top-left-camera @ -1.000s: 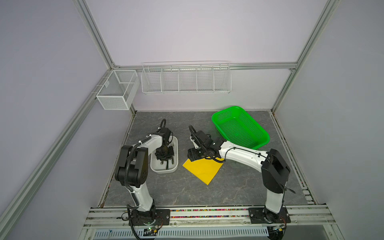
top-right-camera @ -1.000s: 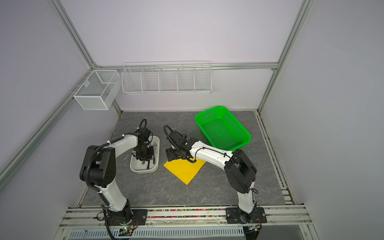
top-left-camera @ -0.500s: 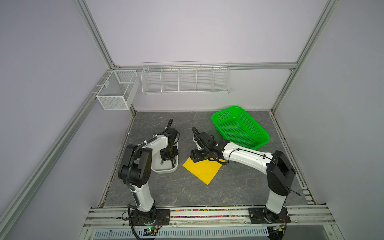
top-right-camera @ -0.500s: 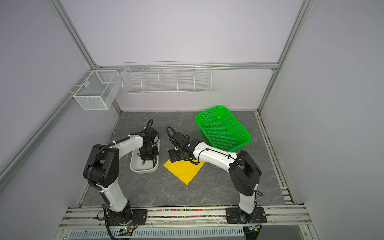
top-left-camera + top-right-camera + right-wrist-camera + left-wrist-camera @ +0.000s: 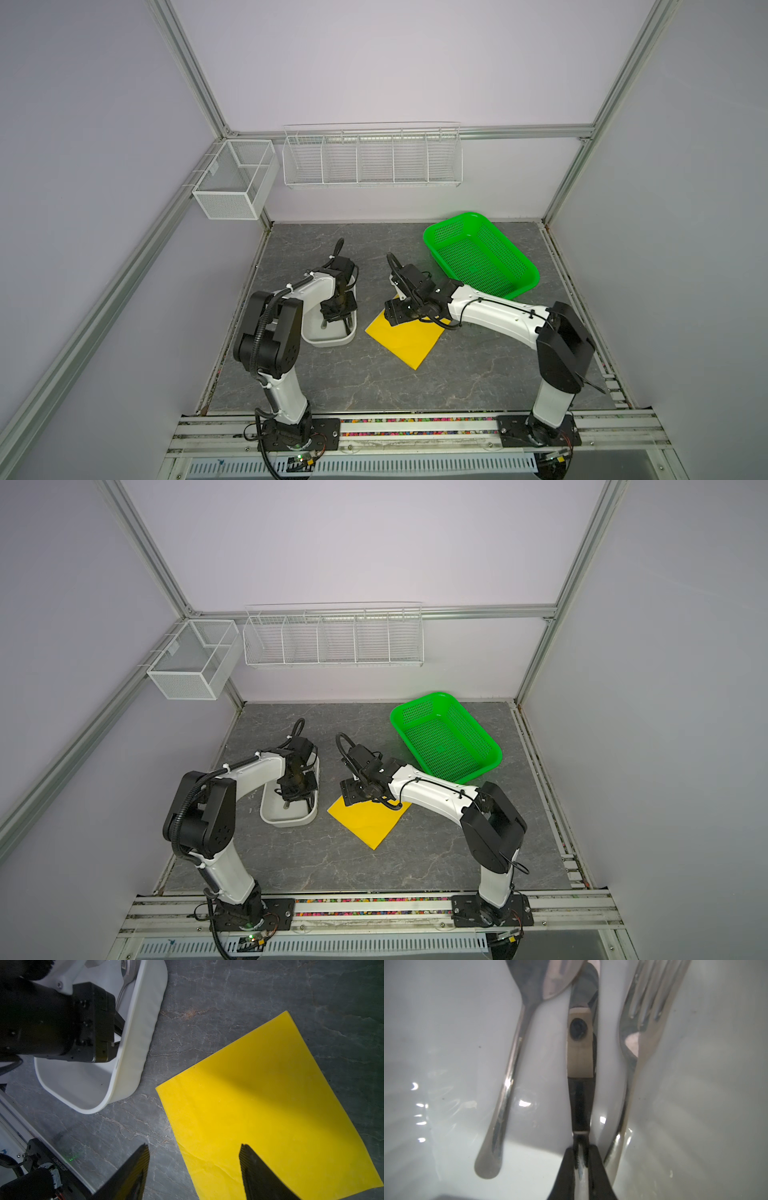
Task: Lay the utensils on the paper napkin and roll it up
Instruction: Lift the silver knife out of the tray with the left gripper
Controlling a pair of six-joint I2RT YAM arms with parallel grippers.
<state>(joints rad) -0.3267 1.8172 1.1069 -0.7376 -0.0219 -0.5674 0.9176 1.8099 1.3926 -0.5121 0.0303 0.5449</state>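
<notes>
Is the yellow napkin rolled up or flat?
Flat. The napkin lies spread out on the table with nothing on it; the spoon and fork lie in the tray.

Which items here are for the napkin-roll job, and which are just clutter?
Job: spoon, fork, knife (in the left gripper), yellow napkin, white tray holding the cutlery.
Clutter: green basket, wire shelf, mesh box.

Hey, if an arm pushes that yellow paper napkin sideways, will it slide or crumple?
The thin yellow paper napkin would probably crumple: a crease shows near one edge. It lies flat on the grey marbled tabletop, looking light and floppy, so lifted by a corner it would likely droop.
</notes>
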